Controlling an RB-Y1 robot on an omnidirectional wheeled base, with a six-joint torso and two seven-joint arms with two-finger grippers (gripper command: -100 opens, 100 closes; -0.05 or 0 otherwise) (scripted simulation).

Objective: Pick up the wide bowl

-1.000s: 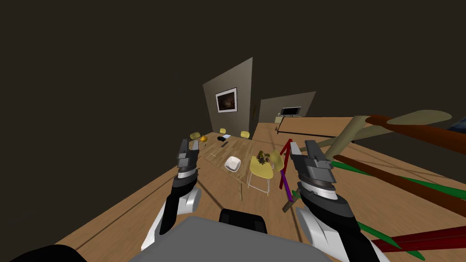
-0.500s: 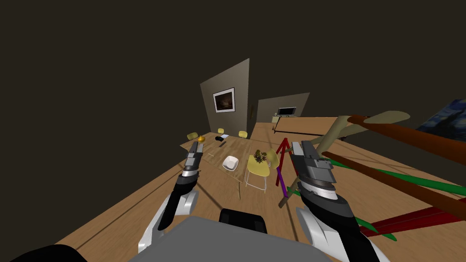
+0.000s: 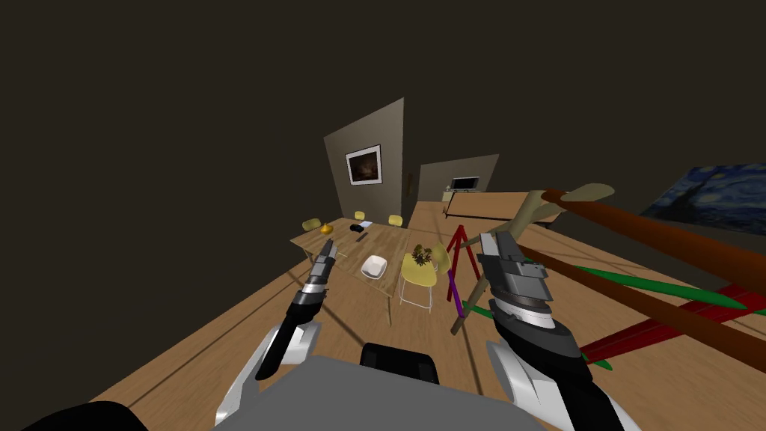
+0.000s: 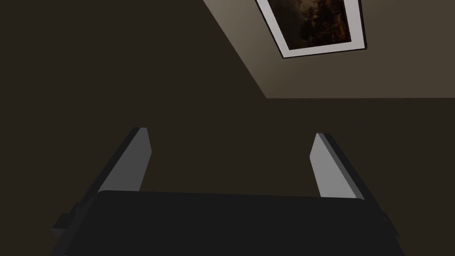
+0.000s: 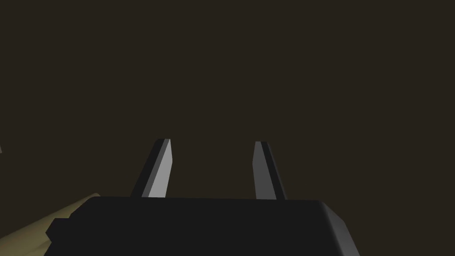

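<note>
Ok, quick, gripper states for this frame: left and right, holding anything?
Left gripper: open wide, holding nothing.
Right gripper: open with a narrower gap, holding nothing.

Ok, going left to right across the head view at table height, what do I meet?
left tool → white wide bowl → yellow chair → red and purple frame → right tool
</note>
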